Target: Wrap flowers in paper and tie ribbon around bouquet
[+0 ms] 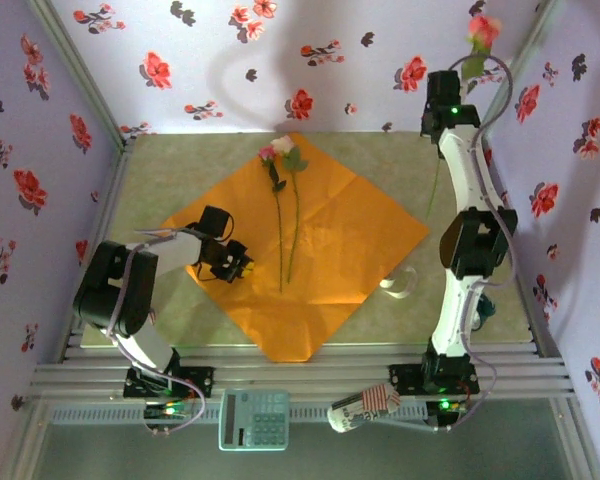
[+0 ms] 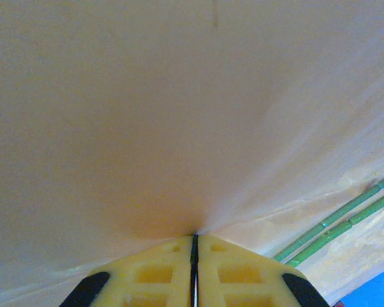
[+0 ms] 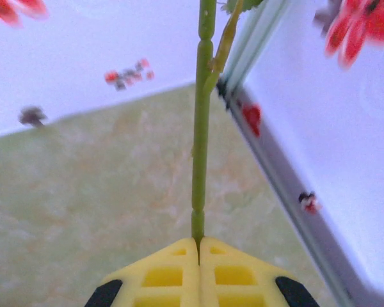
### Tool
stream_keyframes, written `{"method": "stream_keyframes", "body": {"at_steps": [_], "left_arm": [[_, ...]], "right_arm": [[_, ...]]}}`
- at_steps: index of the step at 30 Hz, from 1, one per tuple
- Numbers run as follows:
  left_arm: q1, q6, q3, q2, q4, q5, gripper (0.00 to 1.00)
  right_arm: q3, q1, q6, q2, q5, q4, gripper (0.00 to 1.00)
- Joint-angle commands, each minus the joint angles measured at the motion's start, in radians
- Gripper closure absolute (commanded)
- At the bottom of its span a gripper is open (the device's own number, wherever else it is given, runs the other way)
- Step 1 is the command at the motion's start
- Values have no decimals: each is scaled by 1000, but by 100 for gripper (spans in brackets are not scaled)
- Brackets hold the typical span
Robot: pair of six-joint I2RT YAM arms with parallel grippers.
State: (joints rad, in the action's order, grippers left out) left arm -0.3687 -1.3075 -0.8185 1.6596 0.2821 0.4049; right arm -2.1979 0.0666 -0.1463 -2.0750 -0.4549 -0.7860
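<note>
1. Two flowers [image 1: 278, 185] lie side by side on the paper [image 1: 340, 230], their pink and cream heads toward the far wall and their stems running toward the near side.
2. Spread as a diamond over the middle of the counter [image 1: 160, 170], the bright orange sheet has one corner reaching the counter's near edge.
3. On the left near part of the sheet sits the left claw [image 1: 236, 266]. It is clenched on the paper: in the left wrist view the yellow fingers [image 2: 160, 272] meet and the sheet puckers into their tips.
4. That same view shows two green stems [image 2: 338, 225] crossing the lower right corner.
5. Up in the far right corner, the right claw [image 3: 198, 242] is clenched on the thin green stem of a third flower [image 1: 483, 30], whose pink head stands against the wallpaper.
6. Curled on the counter, the ribbon [image 1: 400, 283] lies just beside the paper's right near edge, close to the right arm.
7. Between the arm bases, in front of the counter, lie a calculator [image 1: 253, 418] and a red-and-white striped roll [image 1: 365, 410].
</note>
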Motion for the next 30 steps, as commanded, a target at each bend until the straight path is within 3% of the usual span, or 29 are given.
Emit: {"method": "stream_keyframes", "body": {"at_steps": [1, 5, 10, 14, 17, 26, 30], "left_arm": [[-6, -7, -9, 28, 39, 10, 91], [-8, -7, -10, 31, 36, 10, 91], [-7, -10, -14, 31, 31, 11, 91], [-8, -7, -18, 25, 34, 10, 91], [-6, -7, -18, 24, 33, 9, 91], [-8, 7, -39, 3, 42, 8, 91], [-10, 52, -81, -30, 92, -4, 90]], "right_arm": [[-30, 29, 55, 71, -26, 66, 100], [-46, 74, -52, 97, 239, 51, 100], [210, 260, -230, 131, 511, 159, 100], [337, 414, -352, 85, 605, 267, 100], [354, 469, -429, 4, 653, 307, 100], [111, 478, -432, -318, 711, 149, 99], [64, 476, -398, -341, 686, 60, 60]]}}
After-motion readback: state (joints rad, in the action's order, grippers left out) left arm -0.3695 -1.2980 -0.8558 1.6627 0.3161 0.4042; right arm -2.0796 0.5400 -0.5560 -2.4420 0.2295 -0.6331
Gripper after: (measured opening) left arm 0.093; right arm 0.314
